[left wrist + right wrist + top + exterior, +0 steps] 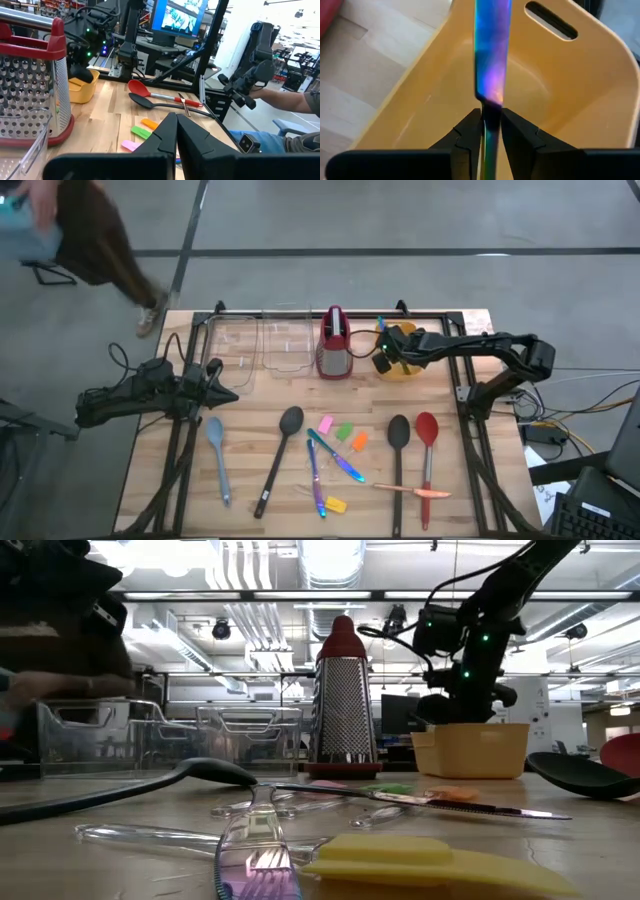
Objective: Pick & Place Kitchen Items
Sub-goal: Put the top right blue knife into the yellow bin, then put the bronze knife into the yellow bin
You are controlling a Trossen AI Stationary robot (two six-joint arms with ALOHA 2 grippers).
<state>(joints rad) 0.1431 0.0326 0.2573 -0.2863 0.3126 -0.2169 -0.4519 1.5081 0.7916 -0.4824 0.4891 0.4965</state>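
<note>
My right gripper (pixel 490 120) is over the orange bin (pixel 400 365) at the table's far right, shut on a thin iridescent piece of cutlery (pixel 492 50). My left gripper (pixel 176 131) is shut and empty, waiting near the table's left edge (pixel 215 372). On the table lie a grey-blue spoon (pixel 216 455), two black spoons (pixel 280 455) (pixel 398 445), a red spoon (pixel 427 450), more thin cutlery (pixel 335 460) (pixel 410 491), and pink (pixel 325 423), green (pixel 344 430), orange (pixel 359 441) and yellow (pixel 335 505) spatulas. My right gripper pinches the iridescent piece's narrow edges (pixel 489 107) between its two fingers. The piece lies across the fingers and sticks out on both sides of them. It is lifted clear, over the inside of the orange bin (pixel 445 95).
A red-and-grey grater (pixel 335 345) stands upright between the orange bin and two clear bins (pixel 240 345) (pixel 287 345) along the far edge. A person (pixel 80 240) moves beyond the table's far left corner; a person's arm (pixel 290 100) shows past the right edge.
</note>
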